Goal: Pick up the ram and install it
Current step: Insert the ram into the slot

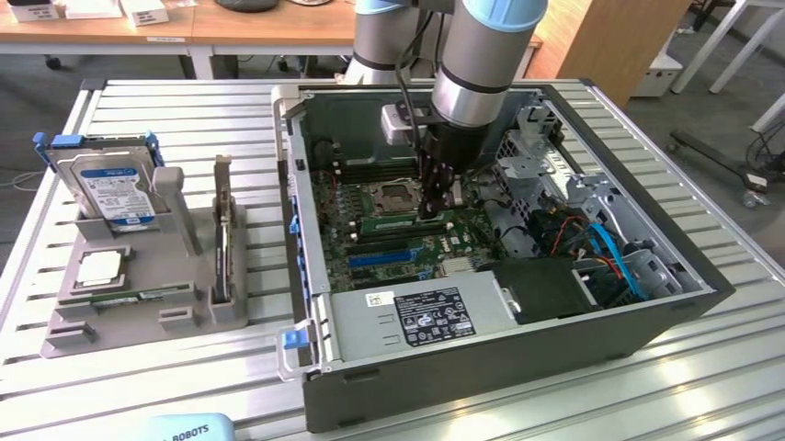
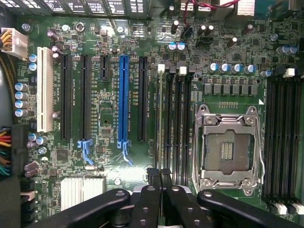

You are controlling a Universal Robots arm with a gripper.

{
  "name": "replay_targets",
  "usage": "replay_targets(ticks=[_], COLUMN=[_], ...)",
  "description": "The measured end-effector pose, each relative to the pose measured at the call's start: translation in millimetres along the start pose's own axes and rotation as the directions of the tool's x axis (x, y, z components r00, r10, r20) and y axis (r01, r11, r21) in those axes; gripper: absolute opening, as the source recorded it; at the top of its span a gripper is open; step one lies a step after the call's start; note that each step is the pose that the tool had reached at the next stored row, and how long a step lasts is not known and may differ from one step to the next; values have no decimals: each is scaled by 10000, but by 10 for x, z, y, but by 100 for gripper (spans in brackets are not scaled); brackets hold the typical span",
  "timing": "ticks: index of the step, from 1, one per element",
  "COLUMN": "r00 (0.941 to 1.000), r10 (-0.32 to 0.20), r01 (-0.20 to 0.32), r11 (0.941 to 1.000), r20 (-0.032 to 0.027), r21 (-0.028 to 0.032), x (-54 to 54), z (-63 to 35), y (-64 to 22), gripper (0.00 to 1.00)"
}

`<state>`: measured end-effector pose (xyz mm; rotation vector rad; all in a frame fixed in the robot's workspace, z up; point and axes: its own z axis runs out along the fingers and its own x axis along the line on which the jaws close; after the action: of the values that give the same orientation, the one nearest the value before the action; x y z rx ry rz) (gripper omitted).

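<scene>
Seen from the exterior camera, reaches straight down into the open computer case (image 1: 491, 367) on the slatted worktop (image 1: 184, 119), with the hand (image 1: 429, 209) low over the motherboard (image 1: 417, 250). Meets the ram (image 1: 390, 223) right at the fingertips: a green stick with a pale label, standing on edge in a memory slot, just beside the hand and next to the CPU socket (image 1: 395, 195). Cannot tell from this side whether pinched or merely touched. Well away from the hand, toward the exterior view's left, on a grey fixture (image 1: 73, 340): a hard drive (image 1: 113, 188) with a blue-white label propped upright, and a square silver CPU chip (image 1: 98, 266) lying flat in front of it.

Looking down from the wrist camera, shows the hand (image 2: 159, 173) closed up, black fingers (image 2: 151, 199) side by side with hardly a gap between the tips. Straight ahead of those tips and in line with them, the ram (image 2: 160, 123) seen edge-on as a thin strip in the outermost of four parallel slots. To one side of the hand, the empty CPU socket under its metal frame. To the other side, a blue expansion slot (image 2: 123, 99) among black ones. Still no telling whether clamped on the stick's edge or only resting against it.
</scene>
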<state>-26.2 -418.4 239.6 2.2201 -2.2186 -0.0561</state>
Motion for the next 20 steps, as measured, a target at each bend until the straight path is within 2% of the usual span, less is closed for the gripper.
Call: replay_targets(ticks=[20], r00=[10000], r10=[46], r01=[-46], r11=[10000], r20=[2], r21=[2], x=[0], z=[28], y=[3], gripper=[11])
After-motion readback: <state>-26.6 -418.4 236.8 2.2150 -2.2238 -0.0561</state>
